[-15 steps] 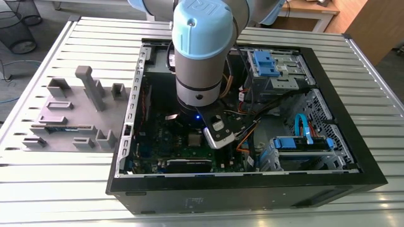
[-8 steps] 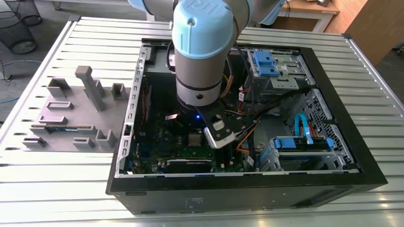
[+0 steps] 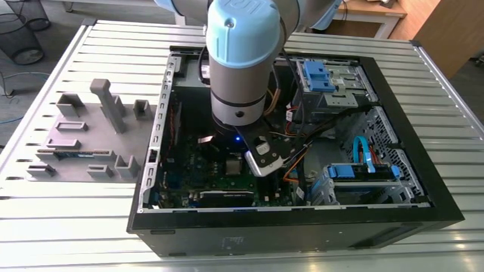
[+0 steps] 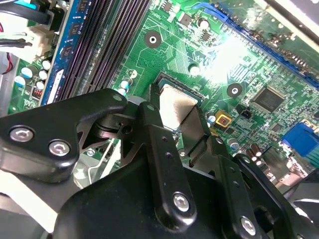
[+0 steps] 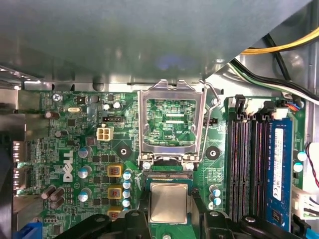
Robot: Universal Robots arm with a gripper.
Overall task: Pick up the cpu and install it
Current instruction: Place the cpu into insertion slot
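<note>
A slatted metal worktop (image 3: pixel 83 238) is seen in the exterior view, with a wire basket (image 3: pixel 22 39) on the floor beyond its far corner. On the worktop an open black computer case (image 3: pixel 302 235) is laid on its side. A grey fixture block (image 3: pixel 76 141) with upright holders is set just beside it, on the exterior view's left. The pale blue arm (image 3: pixel 240 56) is lowered straight into the case, over the green motherboard (image 3: pixel 215 167).

Now the close look: in both wrist views the tool (image 4: pixel 177 117) is found low over the board, its two black fingers (image 4: pixel 149 129) closed in on opposite edges of the cpu (image 4: pixel 173 105). The chip is clamped between them, silver top up and flat to the board. In the first wrist view the cpu (image 5: pixel 168 203) is placed right at the socket, directly next to the metal load plate (image 5: pixel 143 124), which is swung open. Whether the chip is already seated in the socket or held just above it cannot be told.

Black memory slots (image 5: pixel 244 159) are lined up near the socket, and a blue memory stick (image 5: pixel 278 169) is fitted in the slot beyond them. Yellow and black cables (image 5: pixel 284 47) are strung past the board's edge.
</note>
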